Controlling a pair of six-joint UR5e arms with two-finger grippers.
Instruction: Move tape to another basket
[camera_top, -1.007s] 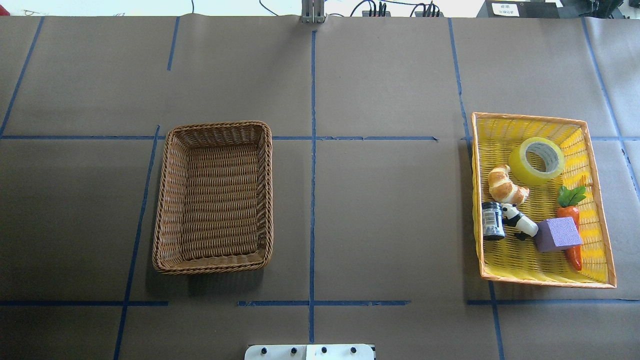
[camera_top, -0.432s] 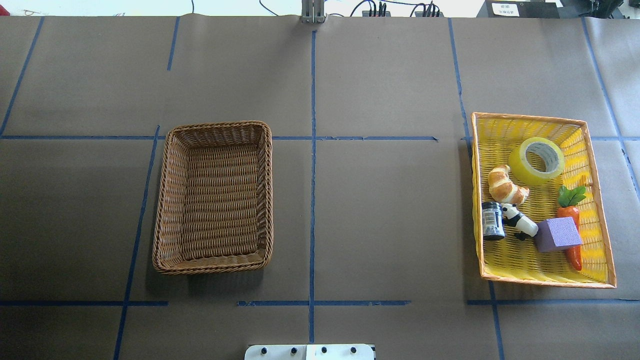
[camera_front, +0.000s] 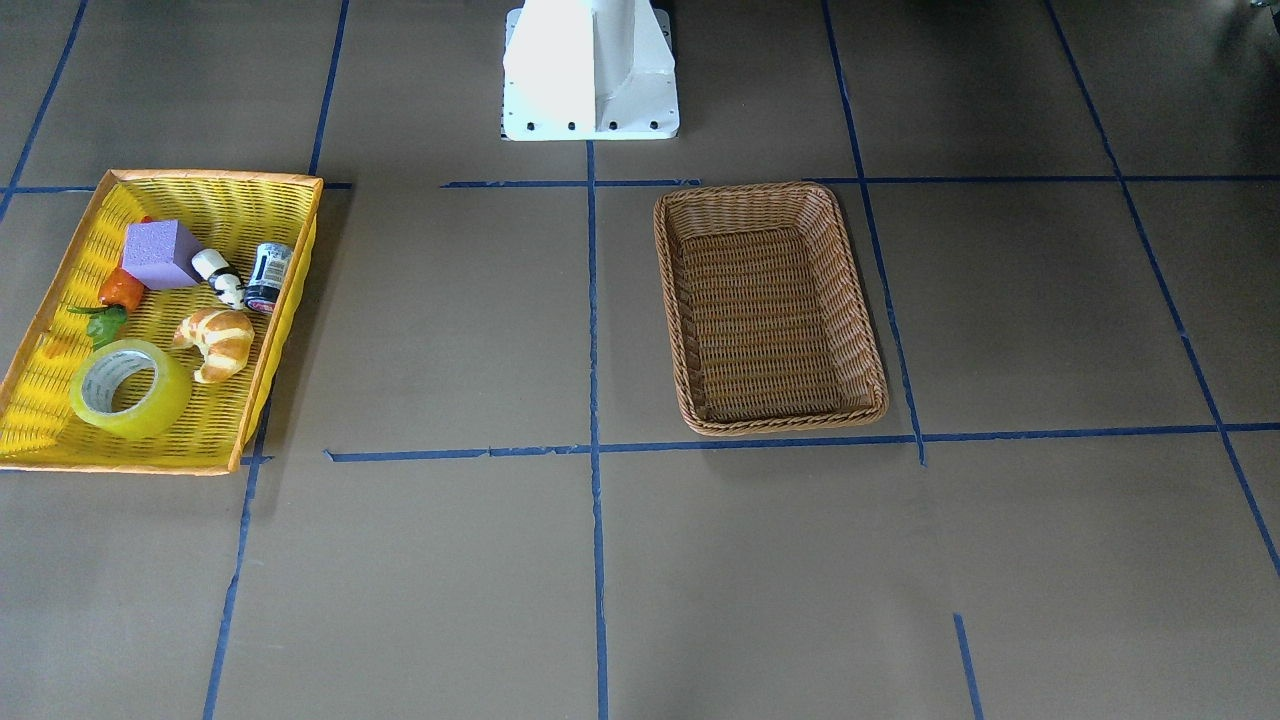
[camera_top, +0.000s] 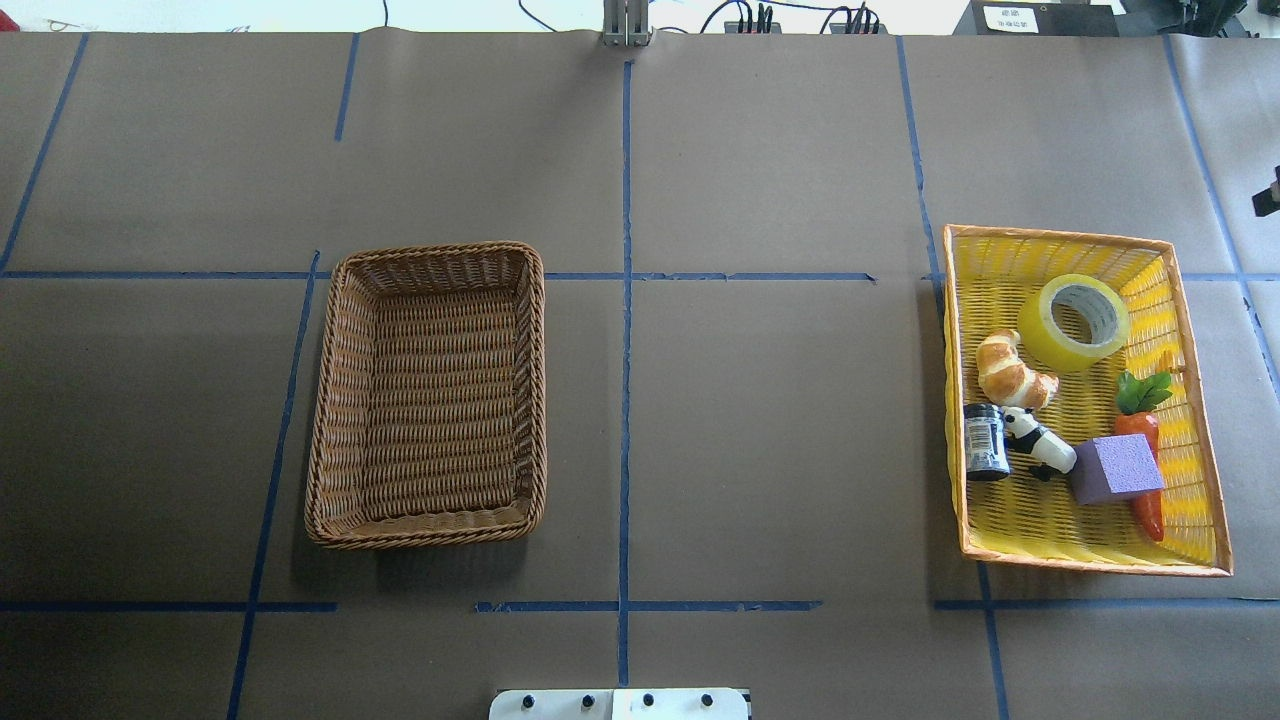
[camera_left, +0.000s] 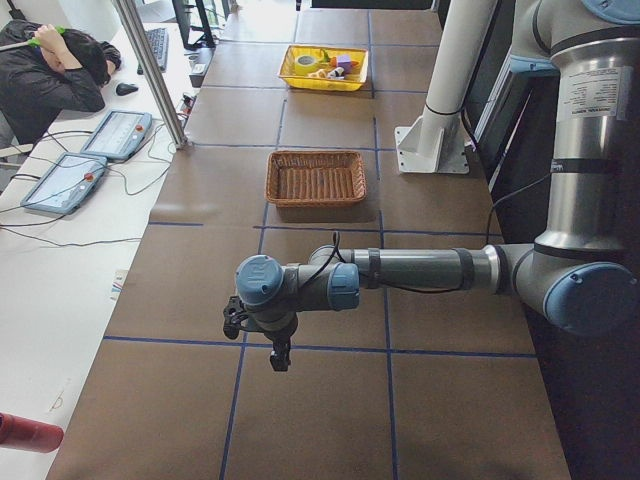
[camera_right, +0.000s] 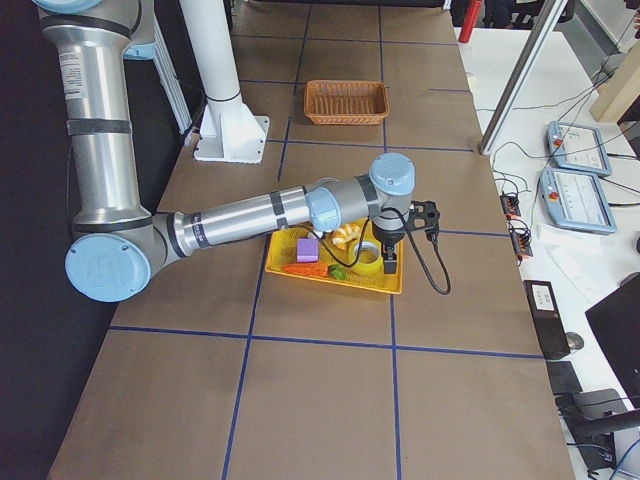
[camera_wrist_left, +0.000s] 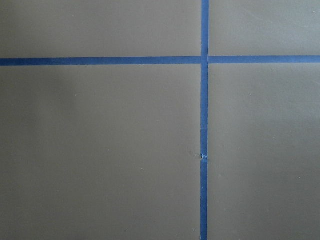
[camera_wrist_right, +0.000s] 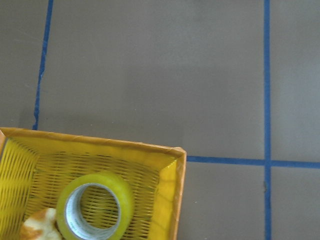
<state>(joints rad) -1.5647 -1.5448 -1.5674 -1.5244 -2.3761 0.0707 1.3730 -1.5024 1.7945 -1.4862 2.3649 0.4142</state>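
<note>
The right pincer (camera_right: 389, 262) shows clearly only in the exterior right view, wide open and holding nothing; it hangs over the outer edge of the yellow basket (camera_wrist_right: 170, 190). Just below and beside it the tape (camera_wrist_right: 125, 200) lies flat, hole up, in that basket's corner; the right wrist view shows this close, with the croissant (camera_top: 1010, 370) just beside the roll. The overhead and front views lay out what sits further from the pincer in the same basket: a carrot (camera_top: 1150, 515), a purple block (camera_top: 1115, 468), a panda figure (camera_top: 1040, 440) and a dark jar (camera_top: 986, 440). Well apart from this pincer stands the wicker basket (camera_top: 430, 250).

The left pincer (camera_left: 281, 360) appears only in the exterior left view, and it too is wide open; it hangs low over the desk (camera_wrist_left: 100, 150). Its wrist view gives only brown paper and crossing blue lines (camera_wrist_left: 204, 125); beyond it lies the wicker basket, and the yellow one is farthest.
</note>
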